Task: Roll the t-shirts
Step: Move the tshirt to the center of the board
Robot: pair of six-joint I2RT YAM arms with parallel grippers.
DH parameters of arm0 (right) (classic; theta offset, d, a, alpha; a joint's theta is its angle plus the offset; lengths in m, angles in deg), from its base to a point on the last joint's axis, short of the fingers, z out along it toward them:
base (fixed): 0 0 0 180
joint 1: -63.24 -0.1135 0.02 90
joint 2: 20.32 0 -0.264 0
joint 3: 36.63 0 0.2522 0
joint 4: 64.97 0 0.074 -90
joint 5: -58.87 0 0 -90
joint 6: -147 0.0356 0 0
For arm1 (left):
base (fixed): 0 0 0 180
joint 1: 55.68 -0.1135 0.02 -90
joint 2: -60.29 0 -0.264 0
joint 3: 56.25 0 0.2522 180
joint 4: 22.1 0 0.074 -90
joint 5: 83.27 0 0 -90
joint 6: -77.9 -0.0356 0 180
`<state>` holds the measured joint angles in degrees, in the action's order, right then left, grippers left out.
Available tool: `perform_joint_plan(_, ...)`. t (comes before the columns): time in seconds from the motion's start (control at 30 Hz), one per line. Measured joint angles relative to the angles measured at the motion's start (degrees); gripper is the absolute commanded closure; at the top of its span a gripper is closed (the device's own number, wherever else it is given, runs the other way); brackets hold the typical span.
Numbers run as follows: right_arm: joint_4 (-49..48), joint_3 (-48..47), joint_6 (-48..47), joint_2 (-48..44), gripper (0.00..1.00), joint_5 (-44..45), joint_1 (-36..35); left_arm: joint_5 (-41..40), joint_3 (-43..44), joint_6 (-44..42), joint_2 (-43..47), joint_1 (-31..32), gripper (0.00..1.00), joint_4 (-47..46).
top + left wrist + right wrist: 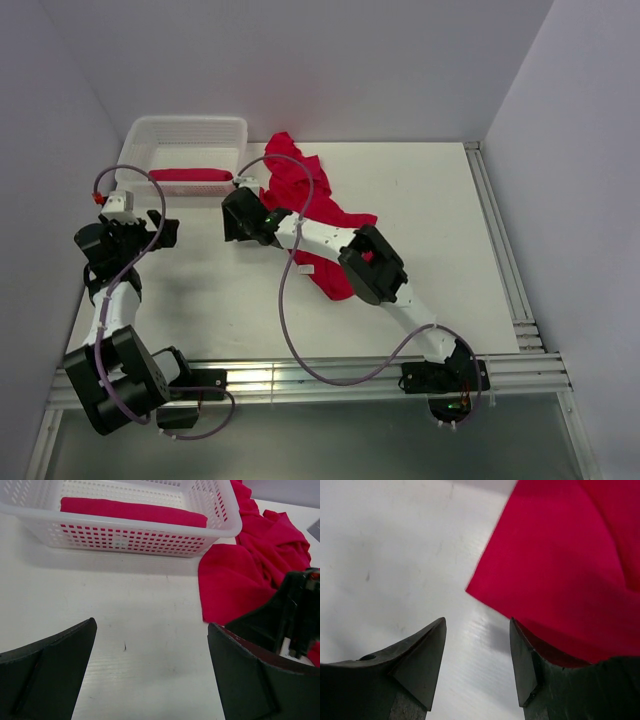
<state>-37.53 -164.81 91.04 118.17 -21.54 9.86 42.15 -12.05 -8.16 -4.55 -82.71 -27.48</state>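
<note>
One crimson t-shirt (190, 178) lies rolled in the white lattice basket (140, 135), also seen in the left wrist view as a rolled t-shirt (135, 511). A second t-shirt (305, 195) lies crumpled on the table right of the basket. My right gripper (238, 215) hovers at its left edge, open. In the right wrist view only bare table shows between the fingers of the right gripper (477, 621), and the cloth (560, 570) drapes past the right finger. My left gripper (165, 228) stands wide open and empty over bare table (152, 625), below the basket.
The basket (125, 527) sits at the table's far left corner against the wall. The right arm's black gripper body (295, 610) shows at the right of the left wrist view, beside the loose shirt (250, 575). A metal rail (500, 250) borders the table's right side.
</note>
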Motion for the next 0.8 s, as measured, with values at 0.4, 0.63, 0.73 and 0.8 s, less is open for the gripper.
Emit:
perform_joint_plan(0.4, 4.57, -13.68, 1.66, 9.75, 0.49, 1.64, 0.28, 1.46, -0.74, 0.0, 1.36, 0.0, 0.0, -0.35)
perform_joint_plan(0.63, 7.89, -19.08, 2.05, 12.33, 0.54, 3.32, 0.28, 2.38, -0.74, -0.02, 1.2, 0.0, 0.0, -0.33)
perform_joint_plan(0.73, 9.49, -20.7, 2.16, 13.0, 0.54, 4.57, 0.28, 2.8, -0.72, -0.02, 0.92, 0.0, 0.0, -0.33)
perform_joint_plan(0.8, 11.39, -21.11, 2.29, 13.2, 0.49, 5.53, 0.28, 3.17, -0.74, -0.04, 0.52, 0.0, 0.01, -0.31)
